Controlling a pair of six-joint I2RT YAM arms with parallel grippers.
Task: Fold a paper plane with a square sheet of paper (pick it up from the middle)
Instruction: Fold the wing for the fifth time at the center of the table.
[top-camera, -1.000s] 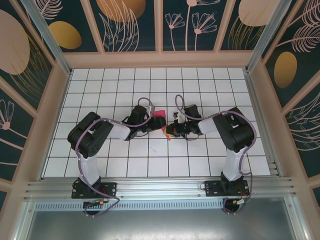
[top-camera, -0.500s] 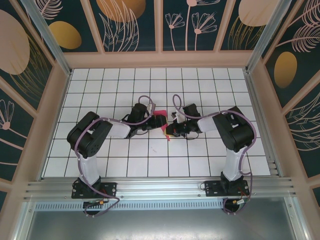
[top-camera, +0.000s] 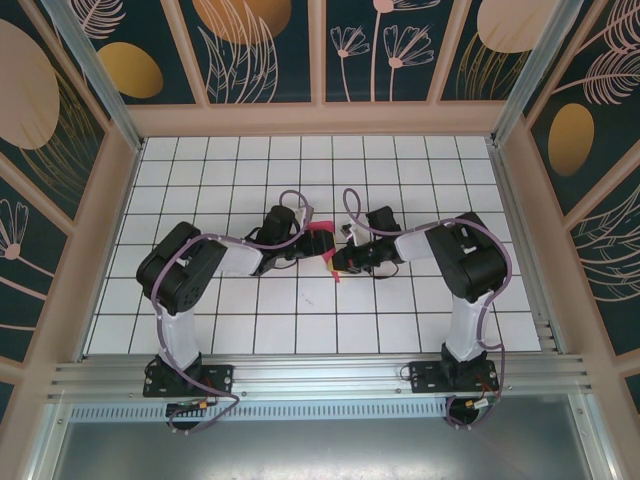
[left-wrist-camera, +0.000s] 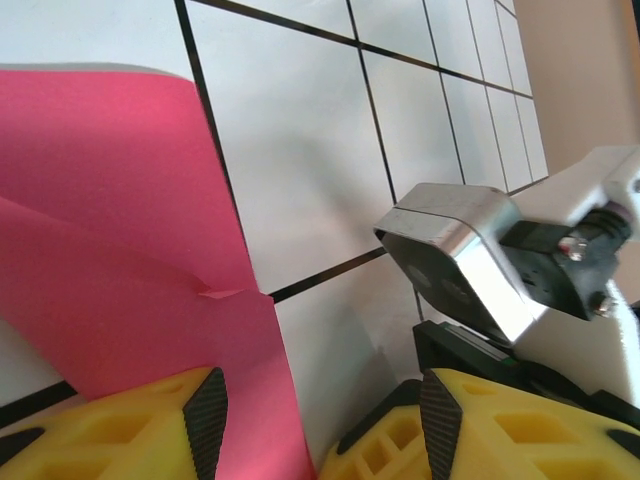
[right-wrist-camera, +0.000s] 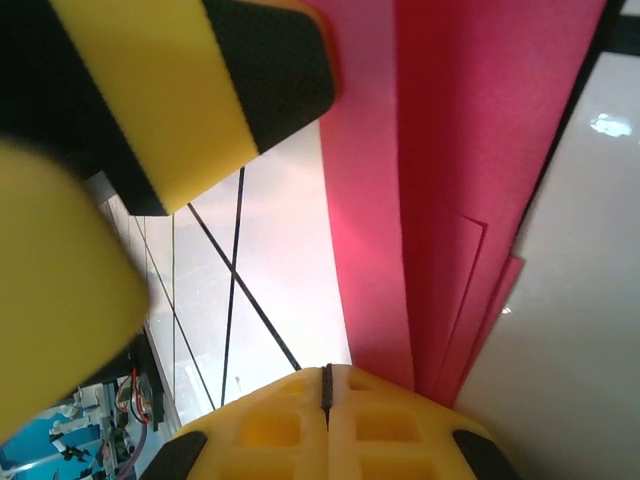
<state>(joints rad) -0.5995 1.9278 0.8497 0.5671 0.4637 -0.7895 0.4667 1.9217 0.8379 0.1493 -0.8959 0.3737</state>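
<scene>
The magenta-pink sheet of paper (top-camera: 322, 240), folded into creased layers, sits mid-table between both grippers; I cannot tell whether it has the paper plane's shape. In the left wrist view the paper (left-wrist-camera: 110, 250) runs into the gap of my left gripper (left-wrist-camera: 318, 410), close to the left pad (left-wrist-camera: 205, 420); the jaws stand apart. My right gripper (right-wrist-camera: 325, 385) is shut, fingers pressed together, and the layered paper (right-wrist-camera: 450, 150) passes beside its right finger, not in the seam. From above, the left gripper (top-camera: 308, 243) and right gripper (top-camera: 338, 262) nearly meet.
White tiled table (top-camera: 400, 170) with black grid lines, walled by patterned panels (top-camera: 270, 50). The right arm's silver and black wrist (left-wrist-camera: 480, 270) is close in front of the left gripper. A left finger (right-wrist-camera: 200, 90) looms near the right wrist camera.
Both grippers and the paper have stayed in place. Neither gripper's jaws have changed.
</scene>
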